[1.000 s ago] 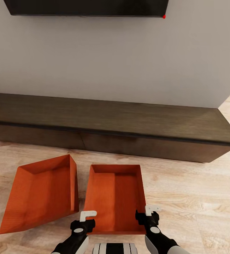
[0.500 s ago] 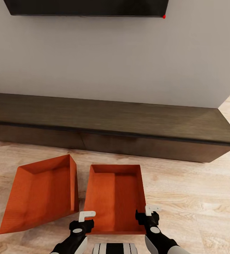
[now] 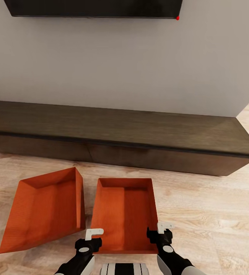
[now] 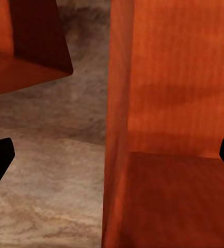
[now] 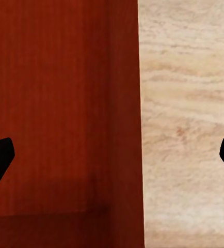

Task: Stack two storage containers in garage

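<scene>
Both tools, left tool and right tool, spread wide astride near container walls, probably risking thin rims slipping free.

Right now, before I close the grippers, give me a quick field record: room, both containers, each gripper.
room: living room, wood plank floor, dark bench along the wall
right container: flat on the floor, open top up, between the arms
left container: beside it, tilted, apart from both grippers
left gripper: open, straddling the right container's left wall near the front corner
right gripper: open, straddling its right wall
lifted: not yet
</scene>
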You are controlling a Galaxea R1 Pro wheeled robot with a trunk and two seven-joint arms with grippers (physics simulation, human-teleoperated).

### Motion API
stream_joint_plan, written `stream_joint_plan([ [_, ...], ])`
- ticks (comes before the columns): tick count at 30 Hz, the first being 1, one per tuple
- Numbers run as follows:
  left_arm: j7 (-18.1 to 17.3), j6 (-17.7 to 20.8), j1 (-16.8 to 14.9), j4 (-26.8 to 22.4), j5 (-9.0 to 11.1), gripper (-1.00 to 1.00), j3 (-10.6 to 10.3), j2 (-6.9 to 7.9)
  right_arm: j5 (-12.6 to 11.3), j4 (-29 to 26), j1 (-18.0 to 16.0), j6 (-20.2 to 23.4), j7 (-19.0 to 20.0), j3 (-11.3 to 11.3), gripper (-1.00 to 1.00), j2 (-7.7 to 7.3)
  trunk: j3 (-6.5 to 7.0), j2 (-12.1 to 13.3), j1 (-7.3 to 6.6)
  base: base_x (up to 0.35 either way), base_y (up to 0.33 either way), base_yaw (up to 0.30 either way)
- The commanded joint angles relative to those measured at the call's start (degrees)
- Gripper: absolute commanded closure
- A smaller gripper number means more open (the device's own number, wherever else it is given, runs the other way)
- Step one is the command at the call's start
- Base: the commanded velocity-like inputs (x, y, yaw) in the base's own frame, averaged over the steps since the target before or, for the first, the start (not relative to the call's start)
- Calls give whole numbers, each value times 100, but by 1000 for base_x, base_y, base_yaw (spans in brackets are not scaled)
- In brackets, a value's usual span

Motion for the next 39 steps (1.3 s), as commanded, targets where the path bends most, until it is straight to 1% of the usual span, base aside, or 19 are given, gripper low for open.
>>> stream_joint_plan([
  [1, 41, 5, -2, -1, 23, -100, -48, 3, -43, 6, -3, -18, -30, 48, -100, 0, -3, -1, -1, 0, 0, 0],
  [6, 41, 5, -2, -1, 23, -100, -48, 3, -43, 6, -3, -18, -26, 48, -100, 2, -3, -1, -1, 0, 0, 0],
  [10, 41, 5, -2, -1, 23, -100, -48, 3, -34, 6, -3, -29, -10, 48, -100, -26, -3, -1, -1, 0, 0, 0],
  [12, 41, 5, -2, -1, 24, -100, -48, 3, -30, 6, -3, -78, 53, 52, -100, -41, -3, -1, -1, 0, 0, 0],
  [14, 41, 5, -2, -1, 28, -100, -48, 3, -17, 9, -3, -169, 249, 55, -100, -55, -3, -1, -1, 0, 0, 0],
  [18, 41, 5, -2, -1, 31, -100, -48, 3, 1, 16, -3, -210, 487, 56, -100, -62, -3, -1, -1, 0, 0, 0],
  [22, 41, 5, -2, -1, 32, -100, -48, 3, 8, 20, -3, -225, 585, 57, -100, -64, -3, -1, -1, 0, 0, 0],
  [30, 41, 5, -2, -1, 37, -100, -47, 3, -18, 23, -3, -259, 594, 57, -100, -64, -3, -1, -1, 0, 0, 0],
  [39, 41, 5, -2, -1, 46, -100, -45, 3, -42, 23, -3, -327, 521, 48, -100, -72, -3, -1, -1, 0, 0, 0],
])
